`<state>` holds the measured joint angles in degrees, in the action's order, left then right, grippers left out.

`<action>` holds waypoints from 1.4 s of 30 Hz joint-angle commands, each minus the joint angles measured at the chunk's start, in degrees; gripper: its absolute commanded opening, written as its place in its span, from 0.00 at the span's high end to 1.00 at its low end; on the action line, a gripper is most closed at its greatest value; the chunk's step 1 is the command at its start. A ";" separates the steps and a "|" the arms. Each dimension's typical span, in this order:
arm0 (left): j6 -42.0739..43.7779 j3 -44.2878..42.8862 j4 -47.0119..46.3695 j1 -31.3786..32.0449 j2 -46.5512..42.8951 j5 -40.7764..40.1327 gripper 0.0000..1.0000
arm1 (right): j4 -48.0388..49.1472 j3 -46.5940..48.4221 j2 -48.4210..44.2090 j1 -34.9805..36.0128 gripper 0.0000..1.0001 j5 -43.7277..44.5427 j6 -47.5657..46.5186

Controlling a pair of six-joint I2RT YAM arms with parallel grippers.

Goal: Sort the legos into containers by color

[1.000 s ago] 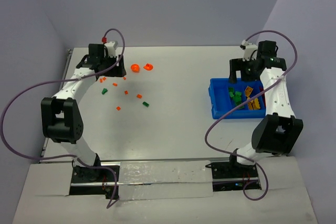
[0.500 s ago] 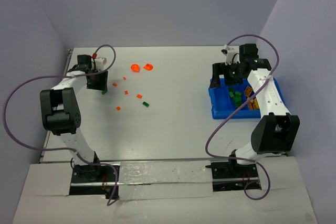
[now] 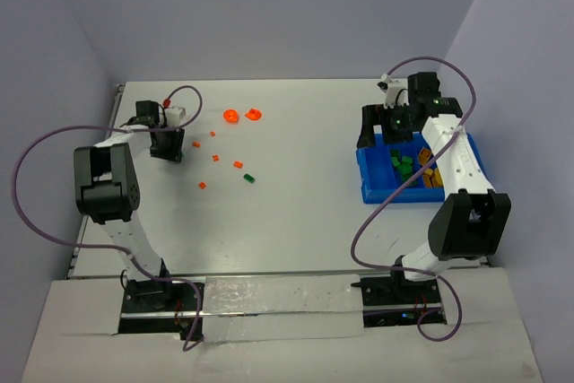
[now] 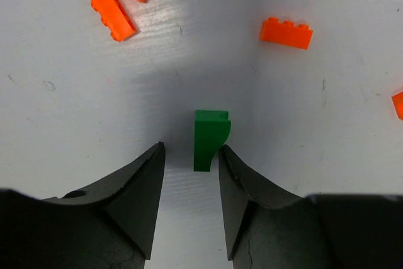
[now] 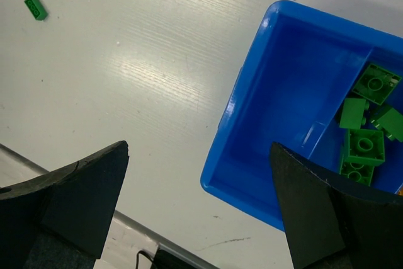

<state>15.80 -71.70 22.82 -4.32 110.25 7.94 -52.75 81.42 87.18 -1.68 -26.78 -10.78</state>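
Pale lilac walls are boxing in a white counter [image 3: 305,221], with loose bricks lying scattered over its left half. Left gripper [image 4: 191,149] is hanging low over the far-left patch, fingers standing apart by a narrow gap, clamping nothing. Small green plastic brick [image 4: 210,140] is lying flat on the counter right at the fingertips: its near end is sitting in the gap, the rest reaching out beyond the tips. Long axis is running along the fingers, so the short width is facing the closing direction. Brick is sitting off-centre, touching or all but touching the finger at the right of the wrist view, apart from the other. Orange plastic bricks [image 4: 286,33] are lying farther out, separate from it. Right gripper [image 5: 198,149] is hovering by the far left corner of the shallow bright-blue plastic bin [image 5: 283,105], fingers spread wide, holding nothing; green bricks [image 5: 365,146] are lying in one compartment. Judging by this, left arm is far nearer; next move is likely calling for a slight advance and sideways shift before closing.
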 commanded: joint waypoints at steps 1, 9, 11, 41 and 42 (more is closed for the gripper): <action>1.87 -1.60 -3.39 -0.39 1.60 2.12 0.57 | 0.99 2.65 0.01 1.33 0.01 -3.34 1.69; 2.74 -1.13 -3.71 -0.34 1.37 4.90 0.83 | 5.82 0.83 0.91 9.02 0.02 -4.25 5.26; 2.75 -0.99 -3.38 -0.34 0.83 5.33 0.90 | 7.38 0.76 1.33 10.23 0.03 -4.60 6.07; -15.18 -1.13 3.87 -1.31 -29.47 28.14 1.00 | 9.82 35.00 48.49 48.79 0.28 25.15 4.25; -15.18 -1.34 3.90 -1.31 -29.65 28.32 1.00 | 10.03 35.04 48.85 48.79 0.32 24.52 4.36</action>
<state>2.22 -71.48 26.42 -5.37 83.14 33.29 -42.35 113.11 134.52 47.11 -2.23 -5.83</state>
